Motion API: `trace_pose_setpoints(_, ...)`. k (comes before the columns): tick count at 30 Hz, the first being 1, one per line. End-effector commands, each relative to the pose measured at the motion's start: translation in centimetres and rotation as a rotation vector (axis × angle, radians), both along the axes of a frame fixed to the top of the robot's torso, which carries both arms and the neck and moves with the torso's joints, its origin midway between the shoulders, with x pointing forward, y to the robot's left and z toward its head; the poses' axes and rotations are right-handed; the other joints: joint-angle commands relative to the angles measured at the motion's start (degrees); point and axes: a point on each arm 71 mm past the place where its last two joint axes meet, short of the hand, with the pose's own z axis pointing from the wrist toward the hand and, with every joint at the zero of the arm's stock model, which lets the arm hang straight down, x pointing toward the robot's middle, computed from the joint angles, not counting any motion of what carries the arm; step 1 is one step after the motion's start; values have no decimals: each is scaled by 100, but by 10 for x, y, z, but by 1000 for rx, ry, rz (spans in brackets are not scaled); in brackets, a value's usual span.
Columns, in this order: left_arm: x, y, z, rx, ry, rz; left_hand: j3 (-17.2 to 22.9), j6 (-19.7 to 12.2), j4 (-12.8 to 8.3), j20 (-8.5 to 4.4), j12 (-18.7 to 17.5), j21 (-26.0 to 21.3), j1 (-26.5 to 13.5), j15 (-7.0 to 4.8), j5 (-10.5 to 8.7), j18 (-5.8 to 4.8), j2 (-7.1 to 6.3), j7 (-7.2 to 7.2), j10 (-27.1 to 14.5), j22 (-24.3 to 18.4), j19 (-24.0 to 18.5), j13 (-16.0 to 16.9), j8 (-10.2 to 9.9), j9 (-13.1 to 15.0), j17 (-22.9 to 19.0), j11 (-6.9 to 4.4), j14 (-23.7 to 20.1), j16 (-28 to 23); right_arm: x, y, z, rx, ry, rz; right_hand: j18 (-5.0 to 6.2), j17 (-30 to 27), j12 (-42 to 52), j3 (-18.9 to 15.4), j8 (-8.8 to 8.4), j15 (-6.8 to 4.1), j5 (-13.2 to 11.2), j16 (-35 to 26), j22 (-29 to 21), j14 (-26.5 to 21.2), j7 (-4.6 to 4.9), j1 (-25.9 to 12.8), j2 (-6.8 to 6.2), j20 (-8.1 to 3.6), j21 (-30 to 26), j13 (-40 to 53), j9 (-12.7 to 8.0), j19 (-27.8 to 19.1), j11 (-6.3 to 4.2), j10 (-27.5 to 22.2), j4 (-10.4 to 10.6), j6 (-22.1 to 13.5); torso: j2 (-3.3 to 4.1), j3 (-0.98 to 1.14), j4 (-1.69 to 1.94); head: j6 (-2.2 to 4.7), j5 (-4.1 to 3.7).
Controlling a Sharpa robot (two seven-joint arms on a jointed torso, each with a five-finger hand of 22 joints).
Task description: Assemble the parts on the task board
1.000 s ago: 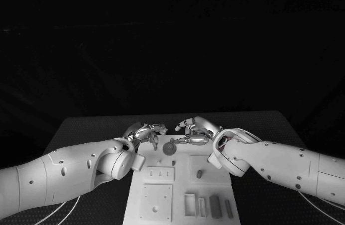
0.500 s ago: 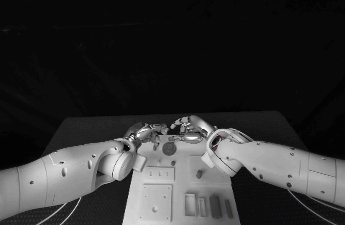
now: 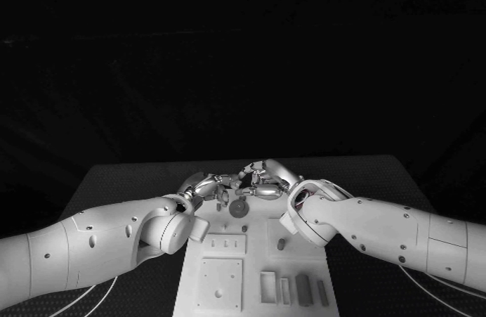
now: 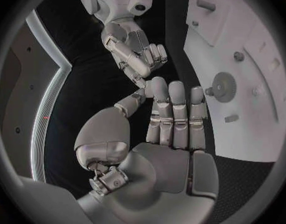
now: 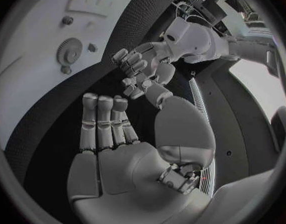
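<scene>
The white task board (image 3: pixel 258 261) lies lengthwise down the middle of the table. A grey gear (image 3: pixel 238 208) sits on a post near its far end, also seen as the gear (image 4: pixel 225 87) and the gear (image 5: pixel 70 51). My left hand (image 3: pixel 208 187) hovers by the board's far left corner, fingers straight, a small part pinched between thumb and index finger. My right hand (image 3: pixel 265 181) is over the far end beside it, fingers extended and holding nothing (image 5: pixel 108 134). The fingertips of the two hands nearly meet above the gear. A small grey peg (image 3: pixel 281 245) stands mid-board.
Two grey bars (image 3: pixel 303 289) lie beside two open boxes at the board's near right. A square plate with a hole (image 3: pixel 220 285) sits at the near left, a small slotted block (image 3: pixel 227 244) above it. Black table (image 3: pixel 121 183) surrounds the board.
My right hand has moved left and slightly farther, closing on my left hand over the board's far end. The left hand has hardly moved. The gear stays in place.
</scene>
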Motion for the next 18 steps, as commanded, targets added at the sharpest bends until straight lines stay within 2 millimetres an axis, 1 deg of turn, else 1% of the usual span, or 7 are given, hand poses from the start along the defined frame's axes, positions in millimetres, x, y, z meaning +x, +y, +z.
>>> trace_pose_setpoints(1, -1, -5, 1, -13, -7, -30, 4, -16, -36, -525, -31, -20, 98, 17, 17, -68, 54, -20, 4, -5, -46, -9, 6, 4, -8, -15, 14, -35, -1, 2, 2, 0, -35, 6, 54, -7, 23, 49, 73, -57, -21, 47, 11, 8, 84, 73, 22, -8, 46, -16, 57, 48, 30, -705, -3, 885, -1, 4, -7, -4, -12)
trace_pose_setpoints(3, -1, -5, 1, -13, -5, -32, 4, -15, -37, -524, -31, -20, 99, 18, 18, -68, 55, -20, 5, -5, -46, -10, 6, 4, -9, -15, 14, -35, -1, 3, 3, 1, -40, 9, 54, -9, 30, 78, 101, -74, -26, 55, 14, 16, 66, 89, 29, -17, 51, -23, 86, 58, 13, -695, -2, 916, -3, 4, -4, -2, -11)
trace_pose_setpoints(6, -1, -5, 1, -10, -2, -33, 3, -15, -37, -524, -32, -21, 101, 18, 18, -68, 56, -20, 6, -5, -47, -10, 6, 5, -9, -15, 15, -35, -1, 3, 3, 2, -42, 9, 54, -14, 47, 160, 192, -113, -32, 73, 22, 37, 15, 122, 43, -41, 70, -40, 176, 90, -31, -660, 12, 1022, -3, 3, -2, -12, -8)
trace_pose_setpoints(8, -1, -5, 1, -8, -1, -34, 3, -15, -37, -523, -33, -22, 103, 18, 18, -68, 59, -20, 7, -5, -48, -11, 5, 5, -10, -16, 17, -35, -1, 3, 3, 3, -44, 6, 54, -16, 55, 206, 224, -127, -34, 79, 24, 47, -3, 142, 72, -51, 77, -46, 212, 103, -46, -644, 23, 1054, -2, 4, -2, -10, -11)
trace_pose_setpoints(11, -1, -5, 1, -9, 1, -39, 2, -16, -38, -522, -35, -23, 105, 19, 18, -68, 62, -21, 7, -5, -49, -11, 5, 5, -10, -18, 18, -36, -1, 3, 3, 2, -44, 7, 54, -16, 71, 302, 279, -152, -34, 99, 28, 80, -34, 192, 222, -68, 94, -50, 266, 131, -74, -608, 39, 1116, -2, 3, -3, -14, -13)
trace_pose_setpoints(16, -2, -6, 1, -10, 4, -47, 0, -16, -39, -521, -36, -24, 107, 19, 17, -69, 62, -22, 8, -5, -50, -12, 4, 5, -11, -18, 19, -36, 0, 4, 3, -2, -49, 7, 54, -16, 90, 436, 332, -190, -34, 129, 43, 126, -69, 219, 334, -93, 125, -62, 349, 163, -111, -556, 15, 1158, -2, 6, -5, -16, -8)
trace_pose_setpoints(18, -2, -7, 0, -11, 5, -49, -1, -17, -40, -521, -37, -25, 108, 20, 17, -69, 62, -22, 8, -5, -50, -12, 4, 5, -11, -19, 20, -37, 0, 4, 3, -5, -52, 6, 54, -15, 96, 497, 352, -201, -33, 139, 48, 141, -84, 240, 389, -102, 135, -67, 377, 175, -125, -535, 1, 1181, -4, 4, -3, -17, -8)
